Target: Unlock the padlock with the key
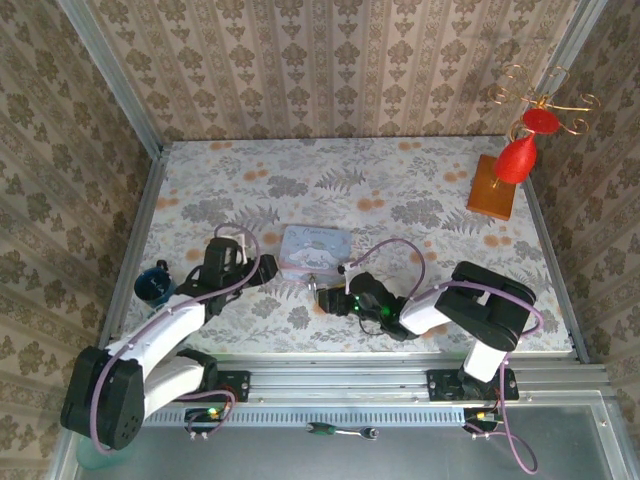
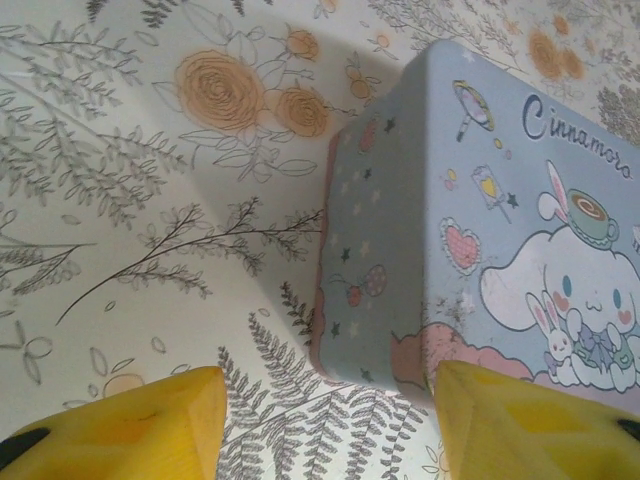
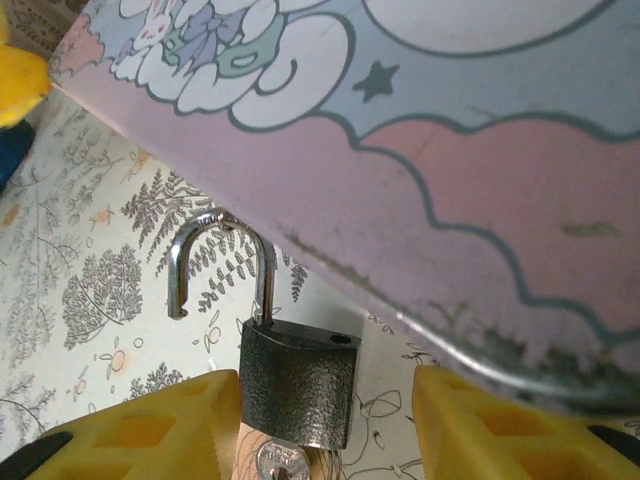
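Two grippers, top view: tin [image 1: 315, 248] lies just ahead of left gripper [image 1: 266, 270] and right gripper [image 1: 325, 296]. Left wrist: jaws wide, empty, tin corner ahead. Right wrist: jaws apart, gripping nothing; padlock [image 3: 298, 385] upright between them, shackle [image 3: 266, 275] open, key [image 3: 283, 464] in its base.

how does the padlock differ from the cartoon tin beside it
The dark-grey textured metal padlock is smaller than the pale blue-pink cartoon-dog tin. The padlock is plain and dark; the tin is pastel and printed. The padlock's silvery shackle stands open; the tin looks closed. Both look metal.
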Controlling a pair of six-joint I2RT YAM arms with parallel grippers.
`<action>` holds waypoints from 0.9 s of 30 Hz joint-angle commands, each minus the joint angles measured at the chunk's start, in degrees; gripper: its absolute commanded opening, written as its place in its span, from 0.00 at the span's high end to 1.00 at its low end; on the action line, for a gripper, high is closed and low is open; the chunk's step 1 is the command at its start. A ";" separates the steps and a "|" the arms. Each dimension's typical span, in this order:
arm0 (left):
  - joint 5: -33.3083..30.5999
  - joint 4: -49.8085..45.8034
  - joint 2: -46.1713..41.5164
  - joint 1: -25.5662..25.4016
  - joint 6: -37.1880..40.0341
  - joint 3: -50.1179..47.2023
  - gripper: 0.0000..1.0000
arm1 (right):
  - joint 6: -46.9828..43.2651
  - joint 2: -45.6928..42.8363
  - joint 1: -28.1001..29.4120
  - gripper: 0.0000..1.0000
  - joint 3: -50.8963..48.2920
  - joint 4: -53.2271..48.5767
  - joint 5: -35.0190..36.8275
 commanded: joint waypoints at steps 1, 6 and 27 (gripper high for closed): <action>3.30 3.14 1.84 0.50 2.63 2.67 0.41 | 1.08 0.65 -0.70 0.49 3.08 -4.24 -2.54; 6.86 7.20 5.51 0.46 3.03 3.66 0.41 | 1.07 2.34 -0.67 0.50 5.17 -5.67 -2.85; 4.00 3.11 12.96 -2.70 4.06 6.16 0.42 | 2.77 -2.84 0.00 0.43 9.14 -19.23 2.65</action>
